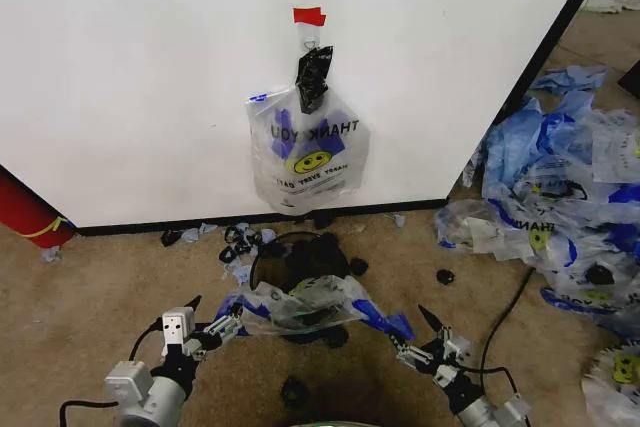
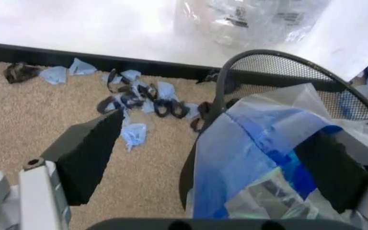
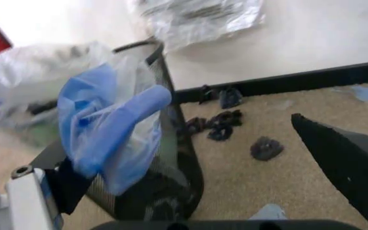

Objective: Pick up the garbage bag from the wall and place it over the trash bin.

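Observation:
A see-through garbage bag point(image 1: 310, 152) with a yellow smiley and "THANK YOU" lettering hangs on the white wall point(image 1: 140, 67) under red tape point(image 1: 309, 15). A small black bag point(image 1: 313, 77) hangs above it. Below stands the black mesh trash bin point(image 1: 290, 257) point(image 2: 280, 67) point(image 3: 171, 158). A like bag point(image 1: 300, 302) is draped over its near rim. My left gripper point(image 1: 215, 315) point(image 2: 216, 129) is open, and the bag's blue handle point(image 2: 260, 143) rests against one finger. My right gripper point(image 1: 410, 332) point(image 3: 184, 143) is open too, with the other blue handle point(image 3: 107, 124) hanging over one finger.
A heap of similar bags point(image 1: 570, 177) lies on the carpet at the right, past the wall's edge. A red cylinder point(image 1: 25, 209) leans at the far left. Black and blue scraps point(image 1: 235, 242) litter the floor by the wall's black base strip. A cable point(image 1: 505, 312) runs beside my right arm.

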Robot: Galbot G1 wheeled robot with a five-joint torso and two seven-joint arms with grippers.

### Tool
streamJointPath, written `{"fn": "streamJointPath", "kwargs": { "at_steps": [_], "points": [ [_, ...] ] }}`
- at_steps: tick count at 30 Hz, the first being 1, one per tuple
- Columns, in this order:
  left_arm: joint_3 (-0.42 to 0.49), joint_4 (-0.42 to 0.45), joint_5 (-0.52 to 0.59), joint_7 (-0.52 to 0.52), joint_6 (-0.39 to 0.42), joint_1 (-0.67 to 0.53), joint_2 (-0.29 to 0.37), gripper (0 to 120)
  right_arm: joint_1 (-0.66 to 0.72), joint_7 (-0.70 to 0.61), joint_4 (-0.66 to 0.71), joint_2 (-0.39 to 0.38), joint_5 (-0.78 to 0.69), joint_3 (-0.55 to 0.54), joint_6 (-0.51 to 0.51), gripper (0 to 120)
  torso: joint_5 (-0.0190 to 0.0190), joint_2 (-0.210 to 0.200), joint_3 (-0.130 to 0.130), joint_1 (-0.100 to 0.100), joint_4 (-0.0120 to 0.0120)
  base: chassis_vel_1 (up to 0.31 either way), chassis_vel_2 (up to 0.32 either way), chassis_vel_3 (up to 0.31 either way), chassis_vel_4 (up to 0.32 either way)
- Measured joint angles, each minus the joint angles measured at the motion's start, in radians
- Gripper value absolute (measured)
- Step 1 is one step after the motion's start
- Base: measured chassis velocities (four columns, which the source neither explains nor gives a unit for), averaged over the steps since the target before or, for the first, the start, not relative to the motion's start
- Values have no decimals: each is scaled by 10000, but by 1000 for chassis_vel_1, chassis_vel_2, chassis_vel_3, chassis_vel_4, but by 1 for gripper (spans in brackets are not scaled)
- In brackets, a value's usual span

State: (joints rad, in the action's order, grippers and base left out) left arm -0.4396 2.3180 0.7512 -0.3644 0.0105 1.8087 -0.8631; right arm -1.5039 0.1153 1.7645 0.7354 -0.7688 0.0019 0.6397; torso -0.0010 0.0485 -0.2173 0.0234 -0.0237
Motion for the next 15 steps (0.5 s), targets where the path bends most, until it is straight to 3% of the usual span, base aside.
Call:
{"fn": "streamJointPath", "kwargs": {
  "at_steps": [15],
  "points": [
    [-28, 132, 176, 5, 108, -221, -26, 96, 817, 254, -376, -633, 376, -1028, -26, 100, 1, 0, 0, 0, 0, 0, 0, 0, 0]
  ]
}}
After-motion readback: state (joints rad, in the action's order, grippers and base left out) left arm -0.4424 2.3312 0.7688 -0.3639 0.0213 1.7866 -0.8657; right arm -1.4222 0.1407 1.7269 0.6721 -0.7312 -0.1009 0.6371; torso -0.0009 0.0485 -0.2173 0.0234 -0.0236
